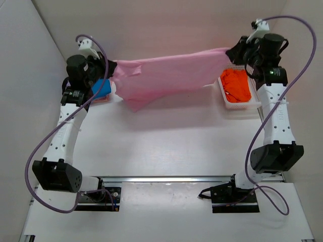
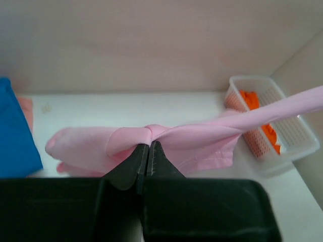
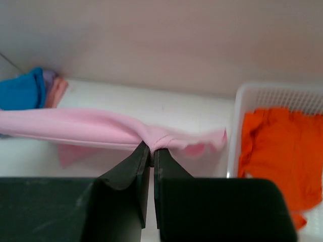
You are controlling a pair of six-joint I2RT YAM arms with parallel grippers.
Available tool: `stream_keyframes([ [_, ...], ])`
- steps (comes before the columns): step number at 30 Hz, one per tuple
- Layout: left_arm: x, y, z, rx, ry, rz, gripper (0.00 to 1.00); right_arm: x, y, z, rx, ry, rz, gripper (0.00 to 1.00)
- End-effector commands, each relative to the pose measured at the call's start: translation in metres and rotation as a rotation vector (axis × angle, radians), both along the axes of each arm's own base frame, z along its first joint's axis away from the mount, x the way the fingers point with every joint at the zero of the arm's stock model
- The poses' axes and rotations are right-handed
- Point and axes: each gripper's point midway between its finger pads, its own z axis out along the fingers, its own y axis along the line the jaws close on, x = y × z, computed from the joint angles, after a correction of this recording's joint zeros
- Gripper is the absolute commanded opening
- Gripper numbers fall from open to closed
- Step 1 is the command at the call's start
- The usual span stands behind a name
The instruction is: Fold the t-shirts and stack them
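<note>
We hold the pink t-shirt (image 1: 166,75) stretched between both arms, with the left gripper (image 2: 149,146) and right gripper (image 3: 151,147) each clamped on an end. It's not folded yet. The orange t-shirt (image 1: 236,84) lies in the basket (image 1: 243,108), untouched. The blue t-shirt (image 1: 101,88) tops the left pile and is likely done.

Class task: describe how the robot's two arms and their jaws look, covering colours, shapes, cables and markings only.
Both the left arm and right arm have white links between bulky black joint housings. A purple cable loops along each. The jaws are dark, tapering wedges. A small green light shows on the right wrist.
</note>
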Motion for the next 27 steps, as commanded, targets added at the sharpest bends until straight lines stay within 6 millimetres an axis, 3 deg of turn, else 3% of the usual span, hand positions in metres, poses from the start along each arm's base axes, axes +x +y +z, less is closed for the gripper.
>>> stream_keyframes([
  [1,-0.029,0.0,-0.027,0.014,0.04,-0.013,0.0,-0.019,-0.008,-0.064,-0.004,0.154,-0.019,0.0],
  [3,-0.052,-0.006,-0.062,0.019,0.1,-0.039,0.0,-0.048,-0.007,-0.119,0.01,0.248,-0.019,0.0],
  [4,-0.058,-0.008,-0.073,0.011,0.123,-0.052,0.0,-0.061,-0.013,-0.123,0.016,0.249,-0.035,0.0],
  [6,-0.083,-0.011,-0.111,-0.002,0.198,-0.075,0.0,-0.09,-0.015,-0.194,0.045,0.398,-0.051,0.0],
  [7,-0.092,-0.013,-0.121,-0.005,0.215,-0.083,0.0,-0.102,-0.016,-0.201,0.058,0.413,-0.046,0.0],
  [9,-0.121,-0.018,-0.157,-0.011,0.27,-0.1,0.0,-0.133,-0.014,-0.257,0.072,0.543,-0.057,0.0],
  [10,-0.13,-0.022,-0.167,-0.01,0.293,-0.112,0.0,-0.141,-0.015,-0.26,0.066,0.543,-0.059,0.0],
  [12,-0.154,-0.023,-0.191,-0.017,0.335,-0.131,0.0,-0.164,-0.012,-0.289,0.078,0.63,-0.067,0.01],
  [13,-0.164,-0.025,-0.193,-0.018,0.339,-0.143,0.0,-0.173,-0.009,-0.295,0.078,0.644,-0.051,0.0],
  [14,-0.184,-0.015,-0.19,-0.02,0.338,-0.121,0.0,-0.188,-0.004,-0.28,0.078,0.617,-0.037,0.0],
  [15,-0.185,-0.015,-0.192,-0.019,0.346,-0.121,0.0,-0.189,-0.003,-0.28,0.073,0.615,-0.03,0.0],
  [20,-0.194,-0.014,-0.115,-0.016,0.191,-0.103,0.0,-0.19,0.0,-0.166,0.064,0.289,-0.029,0.0],
  [21,-0.192,-0.016,-0.109,-0.015,0.184,-0.108,0.0,-0.191,0.002,-0.15,0.061,0.249,-0.025,0.0],
  [23,-0.194,-0.02,-0.073,-0.042,0.119,-0.128,0.0,-0.191,0.0,-0.115,0.06,0.185,-0.032,0.0],
  [24,-0.193,-0.021,-0.062,-0.049,0.099,-0.136,0.0,-0.191,0.0,-0.102,0.062,0.162,-0.033,0.0],
  [26,-0.189,-0.023,-0.054,-0.068,0.075,-0.144,0.0,-0.187,0.004,-0.104,0.07,0.169,-0.012,0.0],
  [27,-0.183,-0.023,-0.065,-0.072,0.103,-0.138,0.0,-0.181,0.006,-0.107,0.078,0.167,-0.003,0.0],
])
